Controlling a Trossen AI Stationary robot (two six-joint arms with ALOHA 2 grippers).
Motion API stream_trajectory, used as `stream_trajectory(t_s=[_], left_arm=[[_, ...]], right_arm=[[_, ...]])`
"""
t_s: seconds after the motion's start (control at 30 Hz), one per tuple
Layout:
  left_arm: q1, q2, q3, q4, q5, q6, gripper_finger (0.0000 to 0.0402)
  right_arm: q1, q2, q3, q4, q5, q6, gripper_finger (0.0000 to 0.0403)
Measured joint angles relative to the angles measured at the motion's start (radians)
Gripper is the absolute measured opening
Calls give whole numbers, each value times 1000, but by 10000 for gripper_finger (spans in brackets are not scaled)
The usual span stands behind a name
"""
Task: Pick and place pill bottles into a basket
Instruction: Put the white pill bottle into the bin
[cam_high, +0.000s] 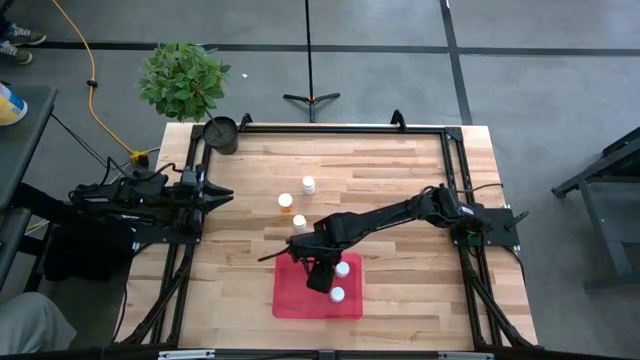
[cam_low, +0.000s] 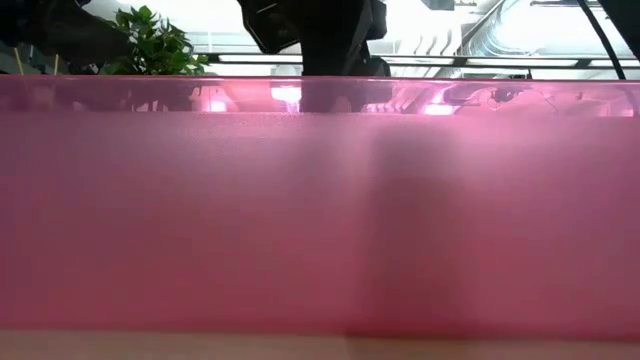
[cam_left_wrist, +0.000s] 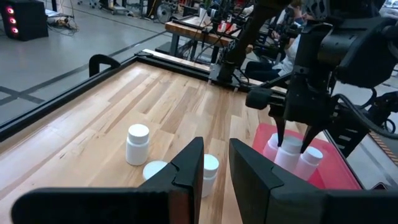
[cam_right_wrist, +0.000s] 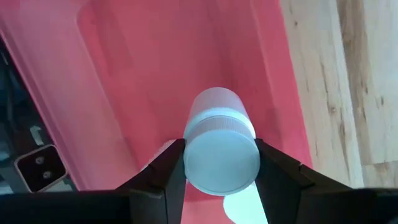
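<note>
Right tool (cam_high: 320, 277) reaches in over the red basket (cam_high: 290, 300), arm stretched across the counter (cam_high: 400, 180) from its right edge. Right wrist view: the two dark fingers (cam_right_wrist: 163, 171) press on either side of a white-capped pill bottle (cam_right_wrist: 219, 149), clamped at the cap, red floor of the basket right behind it. Left wrist view has the same tool (cam_left_wrist: 292, 138) pointing down with the held bottle (cam_left_wrist: 287, 151) standing upright inside the basket; whether the base touches the floor cannot be told.

Two more bottles in the basket near the held one: one (cam_high: 342, 268) just beside the tool, one (cam_high: 337, 294) a little nearer the front edge. In the left wrist view one of them (cam_left_wrist: 309, 160) stands touching or almost touching the held bottle.

Three bottles out on the bare wood, behind the basket: one (cam_high: 308, 184) farthest back, an orange-bodied one (cam_high: 286, 202) near it, one (cam_high: 299, 222) nearest the basket.

Left tool (cam_high: 222, 195) waits at the counter's left edge, well apart from the bottles. Its fingers (cam_left_wrist: 186, 174) stand apart, a gap between them, holding nothing.

Low view is filled by the basket's pink-red wall (cam_low: 320, 220). Dark round pot (cam_high: 221, 134) at the back left corner, leafy plant (cam_high: 183, 78) growing out of it.
</note>
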Motion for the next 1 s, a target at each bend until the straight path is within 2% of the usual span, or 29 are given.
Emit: stream_trajectory(t_s=[0.33,1.0], left_arm=[[0,0,0,0,-2,0,111],[0,0,0,-4,-5,0,111]], right_arm=[[0,23,-1,-4,-41,-11,146],[0,48,0,7,-51,-42,146]])
